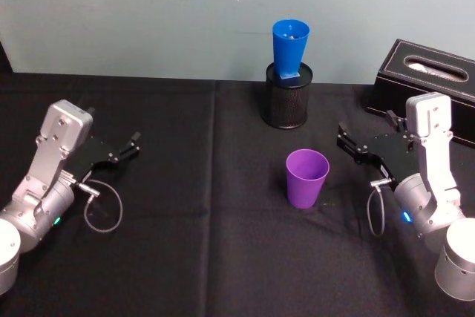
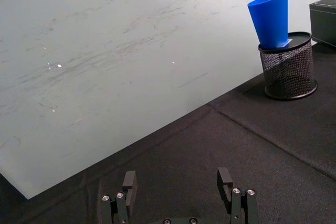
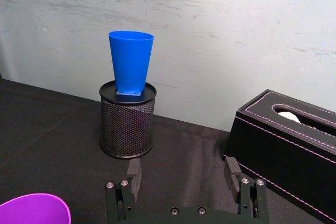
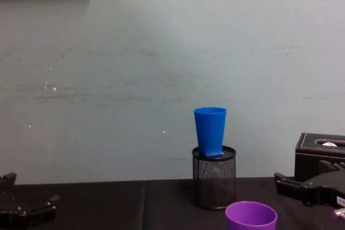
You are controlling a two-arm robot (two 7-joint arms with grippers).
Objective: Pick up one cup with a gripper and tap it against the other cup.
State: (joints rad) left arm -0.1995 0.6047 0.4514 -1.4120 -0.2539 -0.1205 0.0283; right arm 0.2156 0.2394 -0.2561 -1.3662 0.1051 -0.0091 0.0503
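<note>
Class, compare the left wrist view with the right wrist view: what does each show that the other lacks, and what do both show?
Left wrist view alone: the left claw, open, over the black tablecloth.

Right wrist view alone: the right claw, open; the rim of the purple cup close beside it; the top opening of the black tissue box.

Both: the blue cup standing upright on the black mesh pen holder, with the pale wall behind.

Table with a black cloth

On the black-covered table (image 1: 185,257) stand a purple cup (image 1: 306,177), a black mesh pen holder (image 1: 289,96) near the wall, and a black tissue box (image 1: 427,87) at the right.
</note>
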